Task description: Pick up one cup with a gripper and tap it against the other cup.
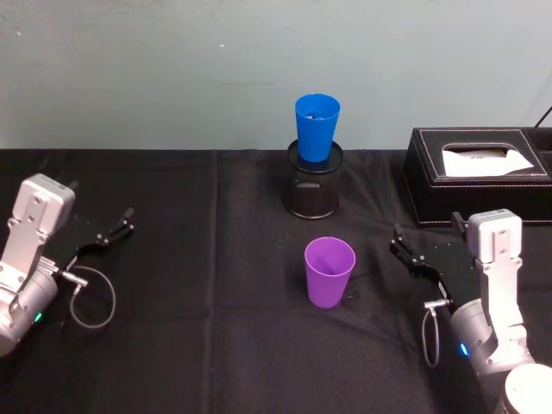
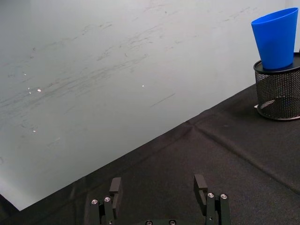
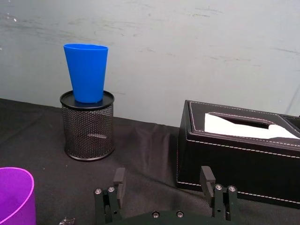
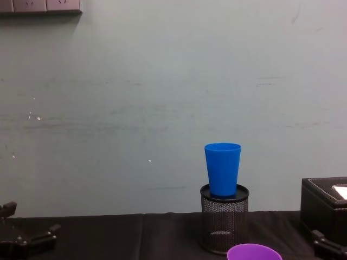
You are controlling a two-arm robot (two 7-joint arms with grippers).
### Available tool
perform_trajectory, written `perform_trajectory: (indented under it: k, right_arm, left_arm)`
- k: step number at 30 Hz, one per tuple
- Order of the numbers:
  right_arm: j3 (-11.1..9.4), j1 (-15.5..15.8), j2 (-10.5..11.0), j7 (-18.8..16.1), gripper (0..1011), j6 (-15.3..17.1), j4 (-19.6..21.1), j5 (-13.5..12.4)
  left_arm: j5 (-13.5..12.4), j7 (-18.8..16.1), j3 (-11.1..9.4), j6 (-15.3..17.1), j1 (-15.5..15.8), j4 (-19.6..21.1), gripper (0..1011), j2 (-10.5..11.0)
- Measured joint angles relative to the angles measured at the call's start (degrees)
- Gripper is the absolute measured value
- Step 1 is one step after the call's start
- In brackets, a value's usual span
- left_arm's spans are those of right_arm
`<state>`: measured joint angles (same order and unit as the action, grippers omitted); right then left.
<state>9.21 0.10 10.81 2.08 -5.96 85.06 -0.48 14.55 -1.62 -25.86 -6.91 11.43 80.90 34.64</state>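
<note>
A purple cup stands upright on the black cloth near the table's middle; its rim shows in the chest view and its side in the right wrist view. The blue cup stands upright in the top of a black wire-mesh pen holder behind it, also seen as the blue cup. My right gripper is open, a little right of the purple cup, holding nothing; its fingers stand apart. My left gripper rests open at the far left, empty.
A black leather tissue box with a white tissue sits at the back right, just behind my right gripper. A pale wall runs along the table's far edge. Cable loops hang from both wrists.
</note>
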Motion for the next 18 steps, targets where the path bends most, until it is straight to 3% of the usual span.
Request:
perform_trajectory:
  k: [18]
  right_arm:
    - [0.01,0.07,0.03,0.08,1003,0.02,0.13,-0.07]
  left_arm:
    - [0.00,0.00,0.00,0.00,0.00,0.00,1000,0.00]
